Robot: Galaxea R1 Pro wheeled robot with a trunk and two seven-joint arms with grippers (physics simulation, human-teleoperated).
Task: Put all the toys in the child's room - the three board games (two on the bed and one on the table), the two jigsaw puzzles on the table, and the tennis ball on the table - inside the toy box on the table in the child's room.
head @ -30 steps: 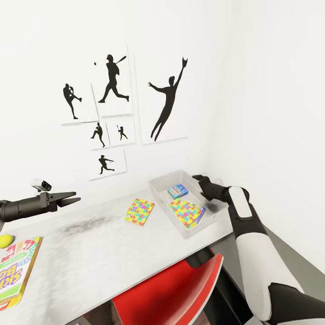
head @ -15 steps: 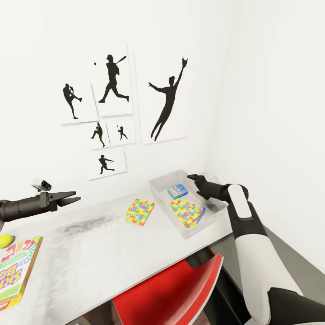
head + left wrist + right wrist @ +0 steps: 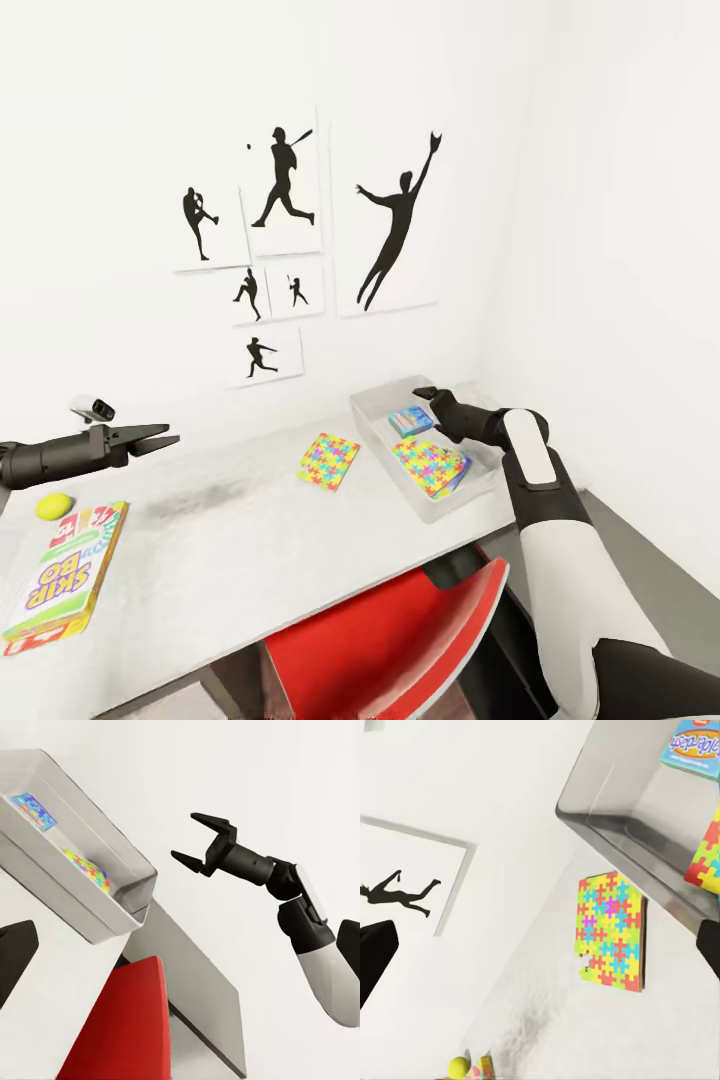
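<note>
Red chair (image 3: 400, 640) is tucked at the near edge of the table (image 3: 260, 540), below the gap between your arms. Sports silhouette pictures (image 3: 300, 240) hang on the wall behind.

Toy box (image 3: 425, 450) sits at the table's right end, near the corner. Inside: a small blue board game (image 3: 411, 420) at the far end and one jigsaw puzzle (image 3: 432, 467) leaning at the near end.

Second jigsaw puzzle (image 3: 330, 461) lies flat on the table just left of the box, apart from it; nothing is on it.

SKIP BO box (image 3: 65, 583) lies flat at the table's left end, with the tennis ball (image 3: 54, 506) just behind it.

Your right gripper (image 3: 432, 398) hovers over the box's far right rim, fingers spread wide, holding nothing. Your left gripper (image 3: 160, 438) hangs above the table's left part, fingers spread wide, empty.
</note>
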